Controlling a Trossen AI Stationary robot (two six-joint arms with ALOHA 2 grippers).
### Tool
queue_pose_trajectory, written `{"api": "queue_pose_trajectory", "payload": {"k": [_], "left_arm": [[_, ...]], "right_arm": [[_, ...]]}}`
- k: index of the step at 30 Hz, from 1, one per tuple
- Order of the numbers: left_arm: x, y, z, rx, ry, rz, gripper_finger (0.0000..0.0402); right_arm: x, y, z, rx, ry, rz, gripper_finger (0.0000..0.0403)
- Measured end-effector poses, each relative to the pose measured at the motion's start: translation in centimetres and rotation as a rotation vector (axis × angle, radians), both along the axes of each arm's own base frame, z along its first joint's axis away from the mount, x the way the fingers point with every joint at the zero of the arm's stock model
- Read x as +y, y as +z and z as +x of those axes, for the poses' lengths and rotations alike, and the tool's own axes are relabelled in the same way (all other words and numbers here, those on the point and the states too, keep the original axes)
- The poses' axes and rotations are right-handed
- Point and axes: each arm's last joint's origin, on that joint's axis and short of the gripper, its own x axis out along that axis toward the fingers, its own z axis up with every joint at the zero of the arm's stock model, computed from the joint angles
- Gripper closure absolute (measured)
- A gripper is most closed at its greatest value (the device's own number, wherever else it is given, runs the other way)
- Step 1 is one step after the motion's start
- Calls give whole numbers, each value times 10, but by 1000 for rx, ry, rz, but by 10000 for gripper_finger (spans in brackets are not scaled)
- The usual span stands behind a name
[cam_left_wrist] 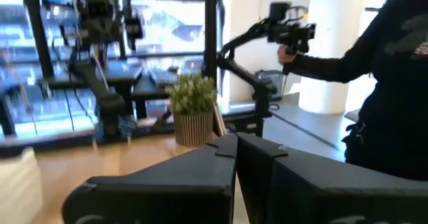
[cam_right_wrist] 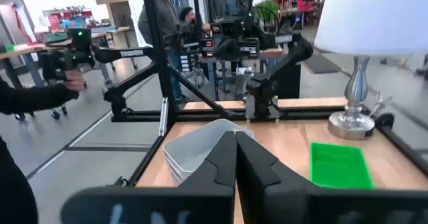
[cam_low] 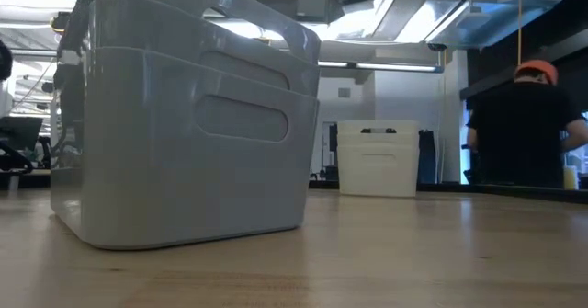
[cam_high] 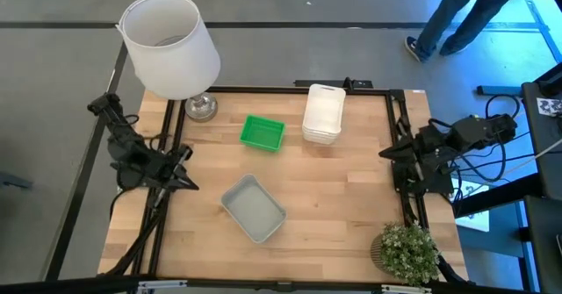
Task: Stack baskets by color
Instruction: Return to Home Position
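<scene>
Neither gripper holds anything: the left gripper (cam_left_wrist: 235, 144) has its two dark fingers pressed together with nothing between them, and the right gripper (cam_right_wrist: 235, 141) is pinched closed and empty in the same way. In the high view the left arm sits folded at the left edge of the worktop (cam_high: 334, 197) and the right arm at its right edge, both well apart from the baskets. The green baskets (cam_high: 262, 133) sit as one pile toward the far side, near the foot of the lamp (cam_high: 171, 39). The white baskets (cam_high: 323, 114) form a second pile just to their right, close to the far edge. The grey baskets (cam_high: 253, 208) make a third pile nearer the middle, turned at an angle to the worktop's edges. The low view shows nested rims on the grey pile, though I cannot count the layers in any pile for certain. No loose basket lies anywhere on the wood, and each colour keeps to its own spot, so the sorting looks finished. The step in hand appears to be parking the arms rather than any further pick. What comes next calls for no grasp. Each arm only needs to settle into its rest pose at its own side, fingers closed, keeping clear of the three piles and of the potted plant (cam_high: 406, 250) at the near right corner.
</scene>
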Motion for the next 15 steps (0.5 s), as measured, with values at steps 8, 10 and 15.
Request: {"api": "queue_pose_trajectory", "payload": {"k": [8,10,15], "left_arm": [[20,-12,-11,-33,50,65,401],[23,-15,-14,-36,64,63,401],[32,-23,-21,-55,90,44,401]], "right_arm": [[-7,-8,-11,31,-60,-59,403],[-8,-11,-12,29,-63,-63,403],[-13,-28,-23,9,-73,-45,403]]}}
